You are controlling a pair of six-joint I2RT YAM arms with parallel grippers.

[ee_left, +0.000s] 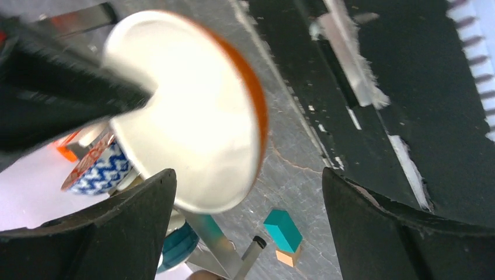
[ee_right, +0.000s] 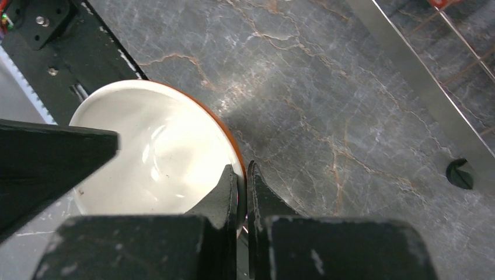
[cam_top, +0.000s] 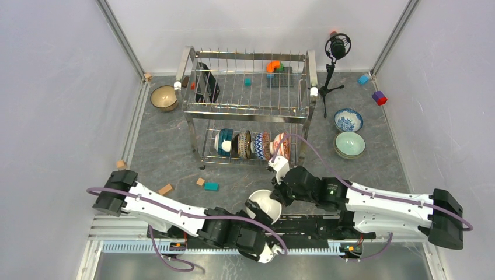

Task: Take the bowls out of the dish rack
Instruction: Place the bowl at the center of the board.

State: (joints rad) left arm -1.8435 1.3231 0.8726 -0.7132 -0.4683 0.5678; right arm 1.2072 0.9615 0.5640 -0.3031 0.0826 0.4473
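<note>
From above, only the white inside of the round orange bowl (cam_top: 262, 205), near of the steel wire dish rack (cam_top: 248, 115); from the wrists, right gripper (ee_right: 243, 175) pinching its rim, left gripper (ee_left: 248, 181) spread.

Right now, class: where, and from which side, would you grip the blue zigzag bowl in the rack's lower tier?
Probably its top rim: the blue zigzag bowl stands on edge between neighbours, so only that edge is free. Come down from the near side; the dish rack's upper tier lies behind.
</note>
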